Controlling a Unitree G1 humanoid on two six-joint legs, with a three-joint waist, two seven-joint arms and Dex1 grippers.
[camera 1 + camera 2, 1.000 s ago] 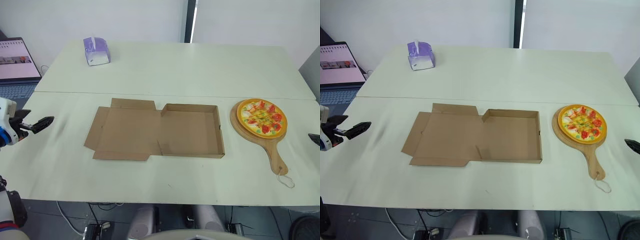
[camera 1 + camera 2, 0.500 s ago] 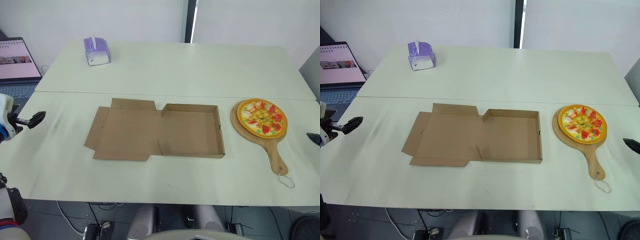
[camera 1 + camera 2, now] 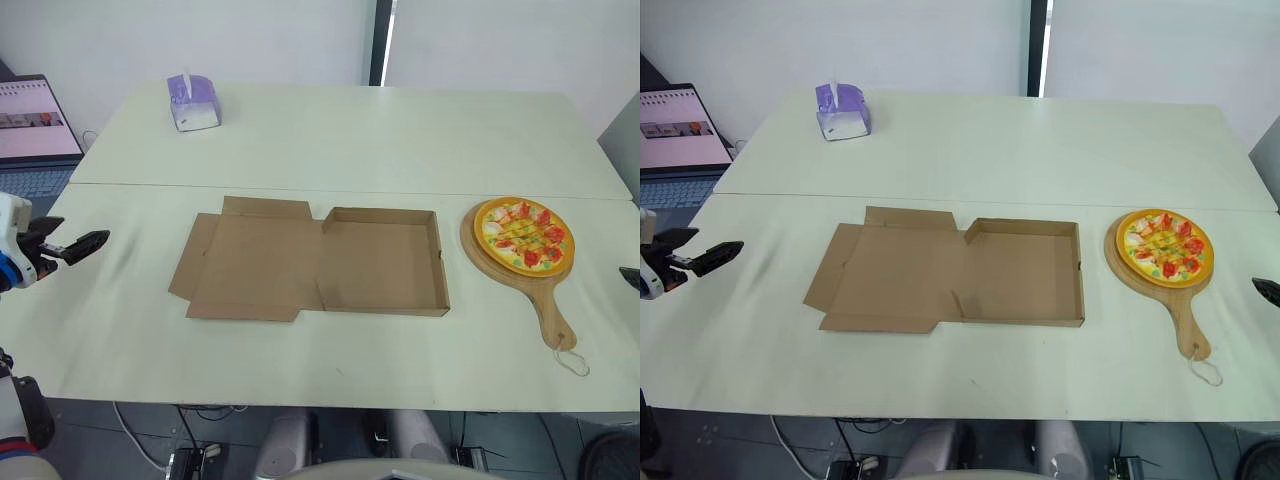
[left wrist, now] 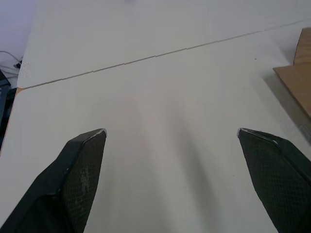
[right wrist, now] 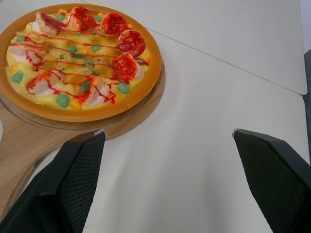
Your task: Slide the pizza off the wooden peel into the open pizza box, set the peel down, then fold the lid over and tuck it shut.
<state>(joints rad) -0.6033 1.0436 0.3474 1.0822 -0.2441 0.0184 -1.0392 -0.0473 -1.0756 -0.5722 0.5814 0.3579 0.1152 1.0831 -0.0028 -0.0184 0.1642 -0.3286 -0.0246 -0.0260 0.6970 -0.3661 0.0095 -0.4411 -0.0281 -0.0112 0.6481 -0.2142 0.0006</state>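
pale table [image 3: 350,140] holds the open pizza box [image 3: 380,262] at centre frame; the pizza [image 3: 524,233] sits on its wooden peel [image 3: 550,310] at right. nothing is grasped yet: left gripper [image 4: 170,132] and right gripper [image 5: 167,132] both gape wide. next, the right one must take the peel's handle.

The head stereo pair looks down over the whole table [image 3: 330,140]. The left wrist camera skims low ahead of the left gripper [image 4: 170,131], catching a flap of the pizza box [image 4: 299,82]. The right wrist camera sits close before the pizza [image 5: 80,58].
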